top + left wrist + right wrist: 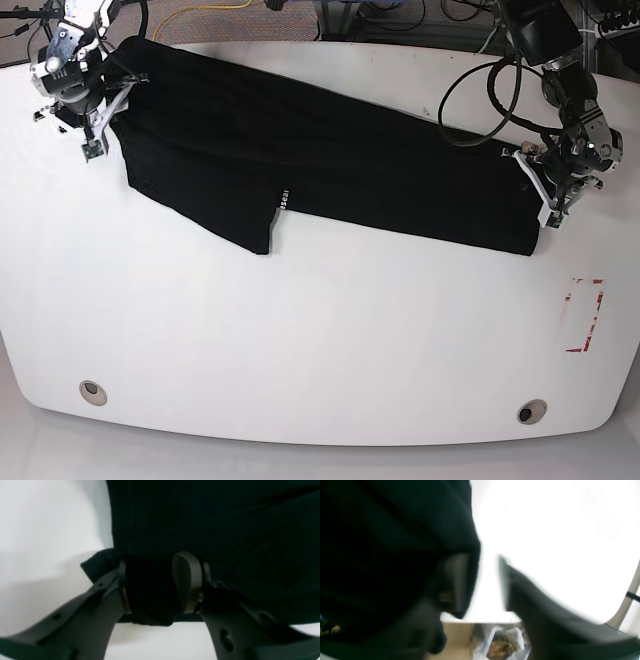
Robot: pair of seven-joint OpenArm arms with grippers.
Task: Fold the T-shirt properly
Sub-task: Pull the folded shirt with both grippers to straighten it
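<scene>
The black T-shirt [330, 160] lies spread in a long diagonal band across the white table [300, 340], with a small white label [283, 197] near its front flap. At the shirt's right end my left gripper [548, 205] is part open over it. In the left wrist view black cloth [200, 517] fills the gap of the left gripper [155, 585]. My right gripper [95, 135] sits at the shirt's far left corner. In the right wrist view the right gripper [482, 582] is open and blurred. The shirt's edge [395, 542] drapes against one finger, and white table shows in the gap.
A red rectangle outline [583, 315] is marked on the table at the right. Two round holes [92, 391] [531, 411] sit near the front edge. Cables [480, 90] trail at the back right. Below the table edge stands a bin with clutter [502, 642].
</scene>
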